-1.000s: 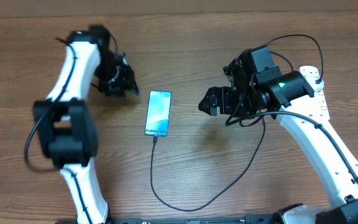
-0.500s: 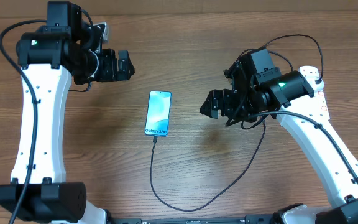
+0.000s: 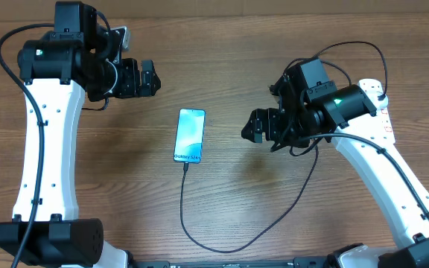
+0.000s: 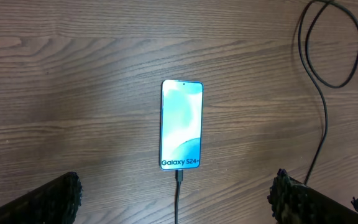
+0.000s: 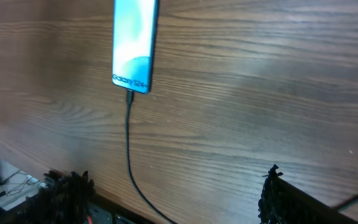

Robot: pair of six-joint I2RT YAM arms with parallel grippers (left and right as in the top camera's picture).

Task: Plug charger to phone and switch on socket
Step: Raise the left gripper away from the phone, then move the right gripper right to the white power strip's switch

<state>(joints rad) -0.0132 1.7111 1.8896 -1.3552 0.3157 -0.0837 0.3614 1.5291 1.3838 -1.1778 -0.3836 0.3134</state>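
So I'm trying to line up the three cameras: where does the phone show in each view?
Overhead: the phone lies just left of centre, long side running up and down the picture.
Left wrist: the phone sits at the centre, whole.
Right wrist: the phone is at the top left, cut off by the upper edge.
Shared landmark: the black charger cable leaving the phone's "Galaxy S24" end, visible in all three.

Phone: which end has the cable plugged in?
On the phone, the end with the Galaxy S24+ lettering: the black cable leaves from there. The opposite end has nothing attached.
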